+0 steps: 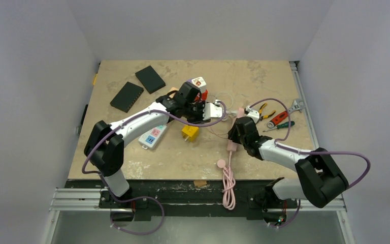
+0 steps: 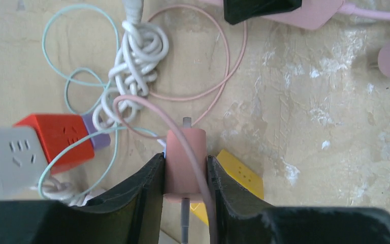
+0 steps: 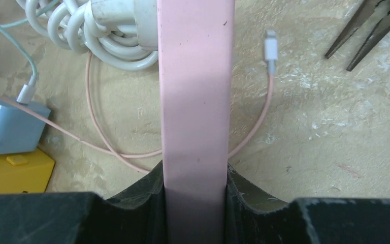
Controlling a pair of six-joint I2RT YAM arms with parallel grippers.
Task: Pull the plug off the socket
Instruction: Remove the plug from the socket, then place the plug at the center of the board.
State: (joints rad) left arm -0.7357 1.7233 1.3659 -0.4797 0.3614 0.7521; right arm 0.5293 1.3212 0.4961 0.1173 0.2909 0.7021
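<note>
A beige, mottled table (image 1: pixel 264 76) with pale scuffed patches sits boxed in by plain grey-white walls (image 1: pixel 198 25) on three sides, and a metal rail (image 1: pixel 183 195) runs along its near edge where the arms are bolted. Toward the middle of the table the left gripper (image 2: pixel 184 158) is clamped on the pink plug (image 2: pixel 184 147), a short round body pinched between both black fingers (image 2: pixel 142 193), with a metal pin showing at its far end and a thin pink lead running over it. The plug is held apart from the pink socket strip (image 3: pixel 195 91), which is just right of centre. The right gripper (image 3: pixel 195 170) is closed across its width, a finger pressed to each long side. Around them is clutter: a knotted white cable (image 2: pixel 137 56), a red cube adapter (image 2: pixel 61 137) touching a white power block (image 2: pixel 5 157), a yellow cube (image 1: pixel 190 132), and a small blue charger (image 3: pixel 10 127) just beside that cube. Two flat black boxes (image 1: pixel 150 79) lie toward the far left corner, a white-and-blue strip (image 1: pixel 152 136) lies left of centre, and hand tools (image 1: pixel 279 118) – pliers and a wrench among them – are spread by the right edge. A coiled pink cord (image 1: pixel 228 185) hangs over the near edge
</note>
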